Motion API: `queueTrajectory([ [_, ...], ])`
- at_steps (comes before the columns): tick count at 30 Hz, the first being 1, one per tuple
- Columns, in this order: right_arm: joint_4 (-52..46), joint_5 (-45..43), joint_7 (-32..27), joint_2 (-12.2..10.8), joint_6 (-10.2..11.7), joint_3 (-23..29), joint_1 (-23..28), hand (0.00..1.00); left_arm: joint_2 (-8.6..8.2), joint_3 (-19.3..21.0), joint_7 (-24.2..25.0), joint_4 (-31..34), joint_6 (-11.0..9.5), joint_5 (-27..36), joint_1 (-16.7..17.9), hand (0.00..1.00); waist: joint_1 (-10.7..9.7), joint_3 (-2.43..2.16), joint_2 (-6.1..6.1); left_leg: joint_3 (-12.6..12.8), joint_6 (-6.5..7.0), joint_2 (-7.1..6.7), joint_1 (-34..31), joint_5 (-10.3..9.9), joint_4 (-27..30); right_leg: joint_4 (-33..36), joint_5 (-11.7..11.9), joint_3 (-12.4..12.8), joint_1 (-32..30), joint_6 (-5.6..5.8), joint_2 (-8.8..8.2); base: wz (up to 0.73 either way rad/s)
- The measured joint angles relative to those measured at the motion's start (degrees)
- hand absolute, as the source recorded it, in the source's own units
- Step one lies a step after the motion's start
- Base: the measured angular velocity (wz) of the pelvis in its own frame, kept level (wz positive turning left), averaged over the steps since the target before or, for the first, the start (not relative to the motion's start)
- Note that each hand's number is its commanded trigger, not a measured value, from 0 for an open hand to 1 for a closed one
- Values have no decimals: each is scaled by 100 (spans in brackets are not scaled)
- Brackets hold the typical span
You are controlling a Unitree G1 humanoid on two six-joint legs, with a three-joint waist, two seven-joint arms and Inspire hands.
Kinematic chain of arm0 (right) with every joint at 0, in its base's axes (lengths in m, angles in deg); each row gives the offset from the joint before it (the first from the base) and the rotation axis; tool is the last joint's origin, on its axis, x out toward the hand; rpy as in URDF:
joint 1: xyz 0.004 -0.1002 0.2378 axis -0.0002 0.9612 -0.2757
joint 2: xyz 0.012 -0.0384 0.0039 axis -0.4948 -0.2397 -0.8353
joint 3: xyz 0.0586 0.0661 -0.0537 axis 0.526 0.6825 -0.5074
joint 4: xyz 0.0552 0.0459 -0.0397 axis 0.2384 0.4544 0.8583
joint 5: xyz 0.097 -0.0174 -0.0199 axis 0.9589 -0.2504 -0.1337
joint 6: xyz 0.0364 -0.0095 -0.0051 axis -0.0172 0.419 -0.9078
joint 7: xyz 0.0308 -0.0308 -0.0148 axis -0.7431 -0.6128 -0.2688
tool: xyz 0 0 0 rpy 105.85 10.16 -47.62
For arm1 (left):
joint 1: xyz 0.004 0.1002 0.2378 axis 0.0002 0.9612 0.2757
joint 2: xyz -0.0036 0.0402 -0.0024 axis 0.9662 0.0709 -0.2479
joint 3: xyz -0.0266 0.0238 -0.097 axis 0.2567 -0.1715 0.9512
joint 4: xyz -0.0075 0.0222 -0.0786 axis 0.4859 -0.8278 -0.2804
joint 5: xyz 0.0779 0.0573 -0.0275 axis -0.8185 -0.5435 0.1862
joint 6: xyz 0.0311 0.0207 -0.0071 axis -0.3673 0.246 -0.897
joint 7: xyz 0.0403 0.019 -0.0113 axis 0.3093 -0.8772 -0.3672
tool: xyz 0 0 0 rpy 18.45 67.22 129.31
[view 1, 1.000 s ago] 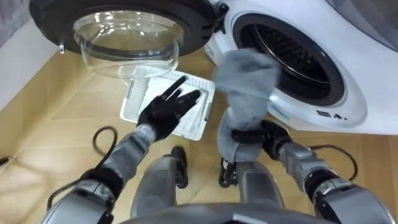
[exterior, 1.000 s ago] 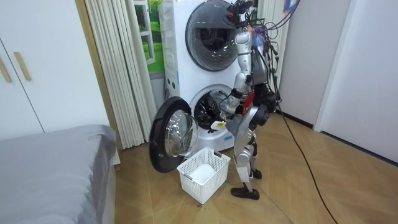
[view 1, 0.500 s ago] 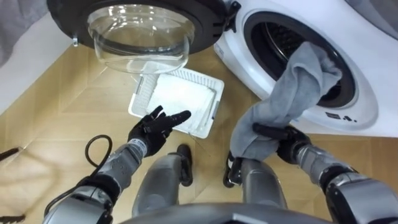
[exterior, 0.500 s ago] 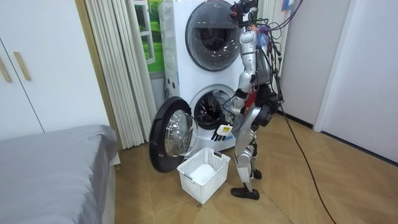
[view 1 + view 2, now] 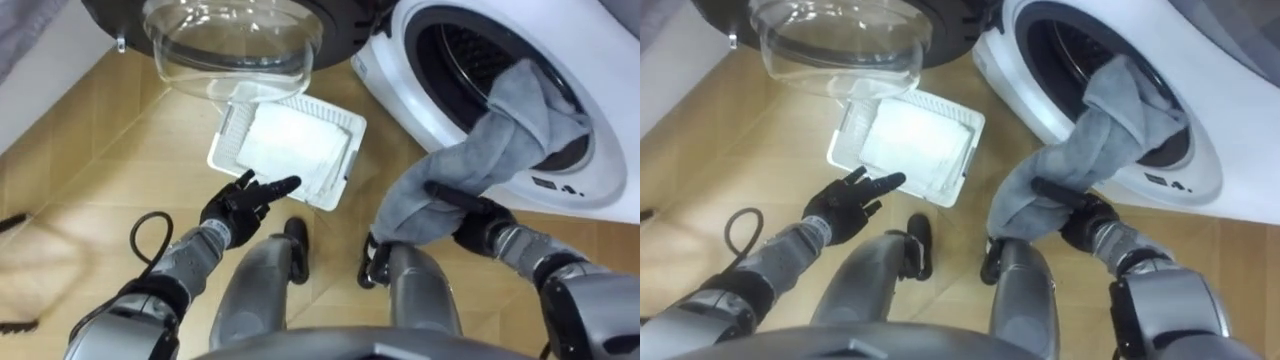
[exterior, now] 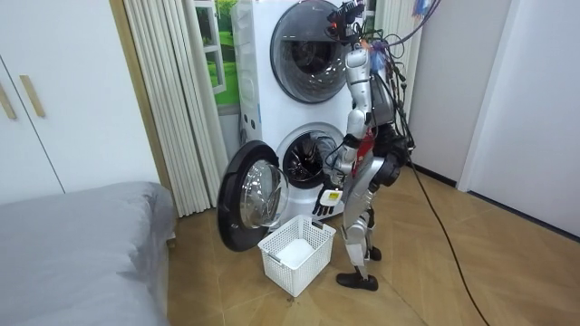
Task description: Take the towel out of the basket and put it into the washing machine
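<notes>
Over the last 1 second the towel (image 5: 470, 155) has travelled from in front of the opening to partly inside it, and the left robot hand (image 5: 245, 200) has drawn back from over the basket (image 5: 226, 150) toward the robot's body.

Nearest, the left robot hand hangs above the wooden floor (image 5: 90, 170) with its fingers spread and relaxed, holding nothing. The right robot hand (image 5: 478, 222) is clenched round the towel's lower, bunched end, just in front of the machine's lower front panel.

Next out, the white basket sits on the floor between the robot's feet and the open door. Its bottom looks pale and flat; I cannot tell whether that is folded white cloth or the bare base.

Beyond it, the round door (image 5: 230, 45) of the washing machine (image 5: 400, 90) stands swung wide open to the robot's left. The towel's upper end is draped over the rim and lies inside the drum (image 5: 470, 45), while its lower half trails outside down to the grasping hand. No other laundry shows in the drum.

By my reading the task is about half done: the towel has been carried to the machine and its leading end is in. What is left is to push the trailing half over the rim and let go.
</notes>
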Motion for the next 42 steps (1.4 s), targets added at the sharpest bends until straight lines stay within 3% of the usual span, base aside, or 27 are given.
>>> queueTrajectory([
  [9,37,112,156,86,-139,-7,-200,100,-15,13,-106,1,108,0,-202,0,158,17,50,-17,75,-45,-486,80,73,233,-4,-52,-491,-19,-134,7],
  [10,33,111,199,108,-138,-11,-236,100,-48,6,-131,28,112,2,-215,0,201,13,84,-14,86,-60,-627,93,101,282,-4,-43,-634,-18,-151,0],
  [12,34,109,233,131,-134,-64,-285,100,-127,-30,-167,30,117,8,-226,0,300,38,131,-14,91,-62,-759,125,97,296,26,-19,-799,-26,-157,0],
  [14,40,103,360,109,-131,-272,-332,100,-171,-175,-167,118,130,-1,-221,0,357,75,252,-17,88,-62,-863,130,135,347,26,-26,-899,-26,-161,2],
  [20,21,177,788,95,-137,-763,-395,100,-266,-429,-105,151,94,88,-348,0,593,66,447,-66,55,-95,-1133,150,171,485,2,-73,-1184,-43,-211,4],
  [22,17,175,922,90,-158,-879,-437,100,-277,-506,-53,144,112,68,-334,0,604,67,457,-103,48,-156,-1133,166,140,500,-22,-100,-1183,-55,-243,12],
  [28,-16,215,1305,154,-251,-1214,-544,100,-323,-685,16,307,123,79,-301,0,788,67,459,-116,51,-135,-1139,181,118,487,-32,-98,-1183,-62,-259,4],
  [31,-26,470,1409,128,-268,-1408,-552,100,-318,-731,13,343,100,385,-310,0,884,67,458,-93,54,-136,-1112,183,138,525,-33,-71,-1183,-60,-270,0],
  [37,-41,1520,1421,54,-365,-1353,-555,100,-301,-918,13,415,99,922,-307,0,872,70,451,-104,56,-156,-1138,181,224,621,-51,-100,-1184,-55,-316,2],
  [39,-111,1991,1402,71,-403,-1222,-553,100,-251,-978,8,424,99,1048,-304,0,859,69,423,-63,75,-166,-1148,167,244,686,-81,-59,-1211,-56,-342,-2],
  [42,-529,2773,1361,161,-434,-956,-564,100,21,-998,-37,779,96,1471,-109,0,768,66,288,20,92,-165,-1220,155,358,835,-110,15,-1351,-73,-377,-5],
])
